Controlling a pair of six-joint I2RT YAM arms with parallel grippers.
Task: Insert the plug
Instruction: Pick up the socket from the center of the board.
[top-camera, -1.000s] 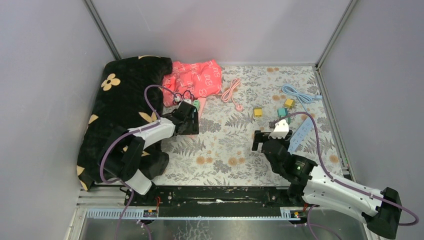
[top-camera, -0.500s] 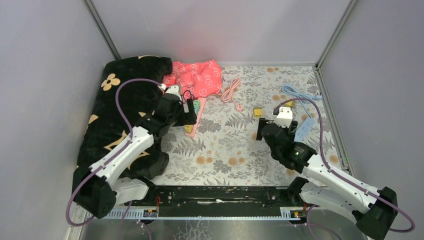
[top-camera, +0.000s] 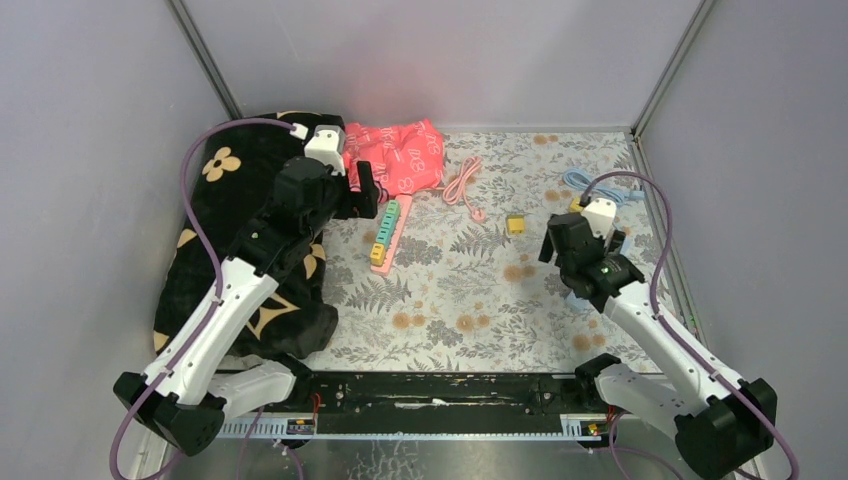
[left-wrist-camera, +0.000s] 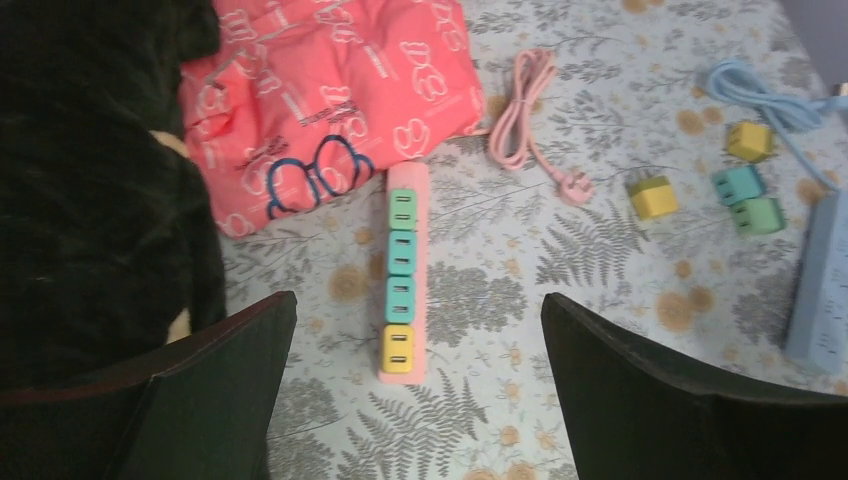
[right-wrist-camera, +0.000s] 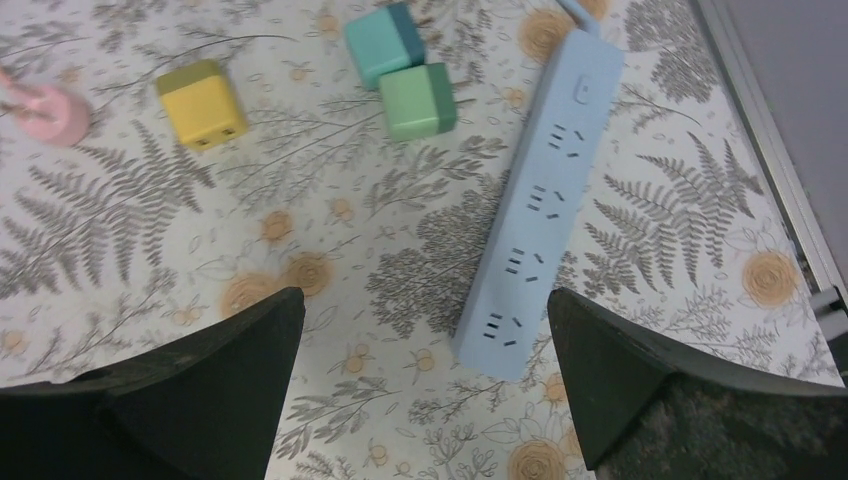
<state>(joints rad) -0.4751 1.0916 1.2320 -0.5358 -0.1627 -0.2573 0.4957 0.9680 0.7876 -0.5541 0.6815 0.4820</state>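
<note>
Both arms have shifted over the last second. The left gripper (top-camera: 362, 188) has lifted off the pink power strip (left-wrist-camera: 404, 378) and drawn back toward the pink bag (left-wrist-camera: 330, 90). The right gripper (top-camera: 556, 238) has swung right to hang above the blue power strip (right-wrist-camera: 540, 210).

Jaws: left spread wide and empty; right spread wide and empty.

Pink strip carries four cube plugs in a row, green, teal, teal and yellow, all apparently seated. The loose ones lie on the floral cloth (right-wrist-camera: 100, 230) left of the blue strip: two yellow plugs (right-wrist-camera: 203, 103), and a teal plug (right-wrist-camera: 385, 42) touching a green plug (right-wrist-camera: 418, 100).

My read: the right arm's pick comes next.
- I would take the green plug, the nearest one.
- Grip the flat sides squarely and keep the prongs pointing down.
- Line the prongs up with a socket before pressing straight in.
- The strip is free on the cloth and may slide, so press vertically.

Materials: the plugs are smooth hard plastic with rounded corners. The strip is a long rigid bar. The cloth is thin, printed and slightly wrinkled.
</note>
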